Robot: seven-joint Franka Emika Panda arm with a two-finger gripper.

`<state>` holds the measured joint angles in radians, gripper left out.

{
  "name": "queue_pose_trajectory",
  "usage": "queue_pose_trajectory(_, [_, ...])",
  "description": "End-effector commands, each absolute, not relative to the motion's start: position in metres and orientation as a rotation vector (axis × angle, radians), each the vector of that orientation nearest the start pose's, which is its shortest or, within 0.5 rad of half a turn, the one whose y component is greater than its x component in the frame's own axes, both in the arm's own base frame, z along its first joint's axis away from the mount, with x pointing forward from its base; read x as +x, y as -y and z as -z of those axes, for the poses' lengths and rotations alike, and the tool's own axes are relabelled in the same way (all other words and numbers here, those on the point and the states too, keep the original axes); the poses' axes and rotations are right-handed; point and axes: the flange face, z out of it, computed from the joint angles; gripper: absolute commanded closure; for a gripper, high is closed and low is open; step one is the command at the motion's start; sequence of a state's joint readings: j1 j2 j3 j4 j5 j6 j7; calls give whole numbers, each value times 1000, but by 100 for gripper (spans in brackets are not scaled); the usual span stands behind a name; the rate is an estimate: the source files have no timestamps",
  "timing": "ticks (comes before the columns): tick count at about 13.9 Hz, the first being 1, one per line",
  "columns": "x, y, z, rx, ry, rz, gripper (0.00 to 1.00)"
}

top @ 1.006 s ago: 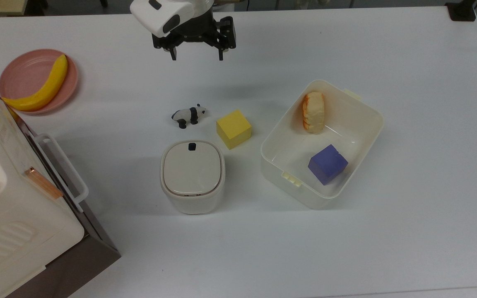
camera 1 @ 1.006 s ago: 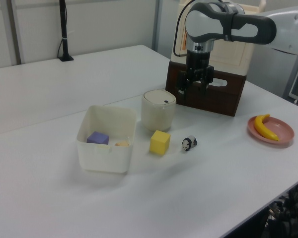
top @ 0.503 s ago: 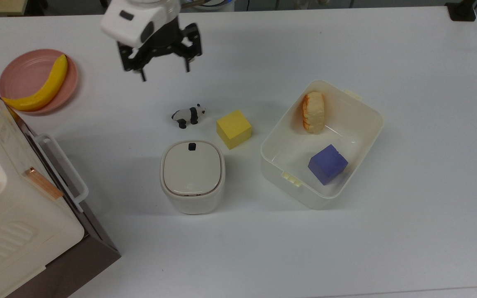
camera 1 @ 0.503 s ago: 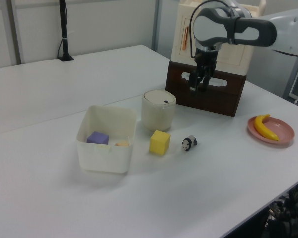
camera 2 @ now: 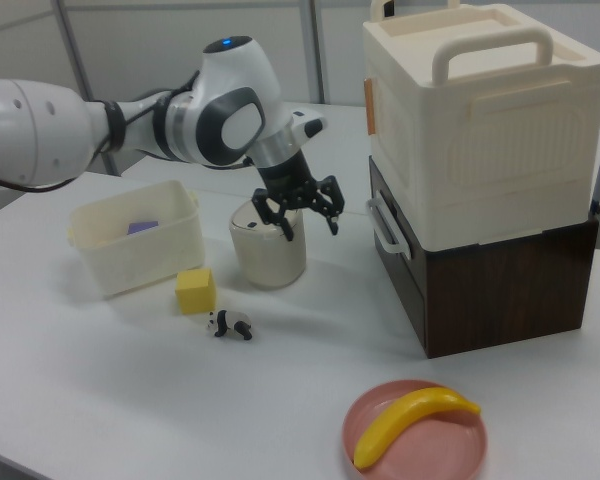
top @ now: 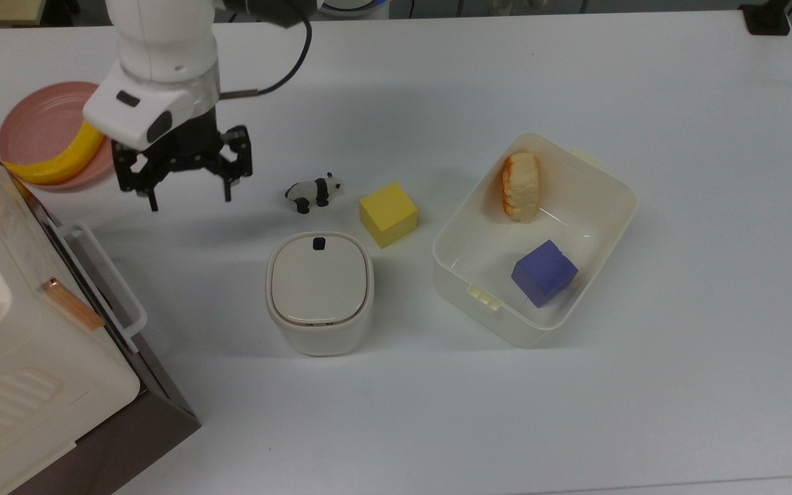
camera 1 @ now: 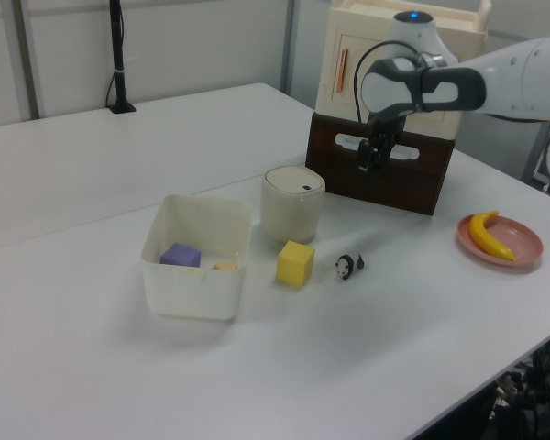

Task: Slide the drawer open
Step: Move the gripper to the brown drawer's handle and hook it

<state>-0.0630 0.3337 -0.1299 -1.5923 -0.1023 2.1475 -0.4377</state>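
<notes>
Since the earlier frames, the gripper [top: 188, 198] has swung toward the top view's left and now hangs between the panda figurine [top: 313, 192] and the pink plate [top: 37, 124], fingers spread and holding nothing. The drawer [top: 104, 285] sits closed at the top view's left edge. In the left view the arm reaches across, the gripper [camera 1: 374, 158] before the white handle [camera 1: 383, 147]. In the right view the wrist points down, the gripper [camera 2: 306, 225] short of the drawer [camera 2: 405, 262].
</notes>
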Motion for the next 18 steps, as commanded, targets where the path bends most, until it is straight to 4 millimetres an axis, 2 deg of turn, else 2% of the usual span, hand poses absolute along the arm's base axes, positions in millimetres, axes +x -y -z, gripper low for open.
queue_pose_trajectory(1, [687,144,-472,-3336,510,437,16])
queue_pose_trajectory(4, [700,164,-465,-3365,476,588,16])
queue_pose_trajectory(7, [712,183,-452,-3386,447,593,16])
queue_pose_trajectory(12, [716,185,-431,-3387,449,563,16])
queue_pose_trajectory(14, [712,175,-430,-3372,452,531,16])
queue_pose_trajectory(15, [708,162,-433,-3358,468,491,16])
queue_pose_trajectory(16, [704,141,-434,-3339,501,379,16])
queue_pose_trajectory(18, [696,122,-439,-3308,523,257,16])
